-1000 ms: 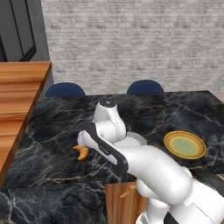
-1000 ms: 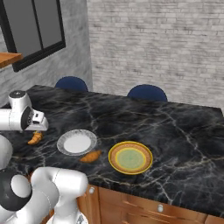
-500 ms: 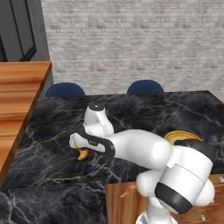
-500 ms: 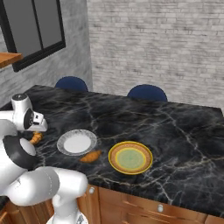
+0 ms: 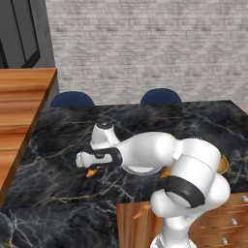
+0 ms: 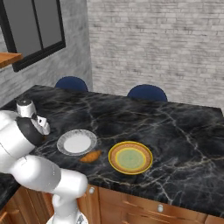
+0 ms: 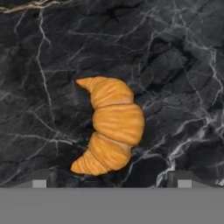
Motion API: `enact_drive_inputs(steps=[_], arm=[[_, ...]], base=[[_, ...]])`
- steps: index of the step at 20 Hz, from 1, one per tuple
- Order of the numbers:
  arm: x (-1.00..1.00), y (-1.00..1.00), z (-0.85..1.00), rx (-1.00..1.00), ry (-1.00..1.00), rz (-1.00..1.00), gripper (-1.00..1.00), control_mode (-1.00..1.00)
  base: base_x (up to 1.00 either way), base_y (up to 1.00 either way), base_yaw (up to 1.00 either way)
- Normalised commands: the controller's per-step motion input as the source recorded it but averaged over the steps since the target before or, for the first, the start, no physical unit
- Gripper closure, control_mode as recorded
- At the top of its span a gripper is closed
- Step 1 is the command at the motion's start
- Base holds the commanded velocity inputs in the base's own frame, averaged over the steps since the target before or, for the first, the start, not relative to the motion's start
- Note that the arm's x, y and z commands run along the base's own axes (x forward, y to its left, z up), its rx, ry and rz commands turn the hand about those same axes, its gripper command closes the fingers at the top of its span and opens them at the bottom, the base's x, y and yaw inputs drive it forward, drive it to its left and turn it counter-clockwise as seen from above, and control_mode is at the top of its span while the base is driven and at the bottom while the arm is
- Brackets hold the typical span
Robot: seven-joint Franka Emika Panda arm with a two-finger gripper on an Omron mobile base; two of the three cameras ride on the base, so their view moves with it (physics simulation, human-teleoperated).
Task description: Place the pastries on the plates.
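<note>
Jaws at full spread, holding nothing; the gripper (image 7: pixel 112 180) hangs directly over the croissant (image 7: pixel 110 125), whose curved body lies flat on the black marble counter (image 7: pixel 175 65) between the two finger tips (image 7: pixel 40 179), untouched. Taking the white-grey plate (image 6: pixel 77 142) as landmark: the croissant lies beyond its side away from the other dish; the wedge-like pastry (image 6: pixel 91 156) lies just beside its near rim; the yellow-rimmed plate (image 6: pixel 130 157) sits close by, apart.
</note>
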Motion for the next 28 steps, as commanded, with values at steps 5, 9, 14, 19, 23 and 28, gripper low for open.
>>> enact_drive_inputs(steps=[5, 9, 14, 19, 23, 28], arm=[[0.44, 0.11, -0.27, 0.01, 0.0, 0.01, -1.0, -1.0], [0.24, 0.34, -0.53, 0.0, 0.0, 0.0, -1.0, -1.0], [0.15, 0.53, -0.39, 0.0, -0.01, 0.0, 1.0, -1.0], [0.0, 0.05, -0.38, 0.0, 0.0, -0.01, 1.0, -1.0], [0.0, -0.13, -0.59, 0.0, 0.14, -0.09, 1.0, -1.0], [0.11, -0.18, 0.11, 0.07, 0.0, -0.13, 1.0, -1.0]], base=[[0.0, 0.0, 0.0], [0.0, 0.0, 0.0], [0.0, 0.0, 0.0], [0.0, 0.0, 0.0], [0.0, 0.0, 0.0], [0.0, 0.0, 0.0]])
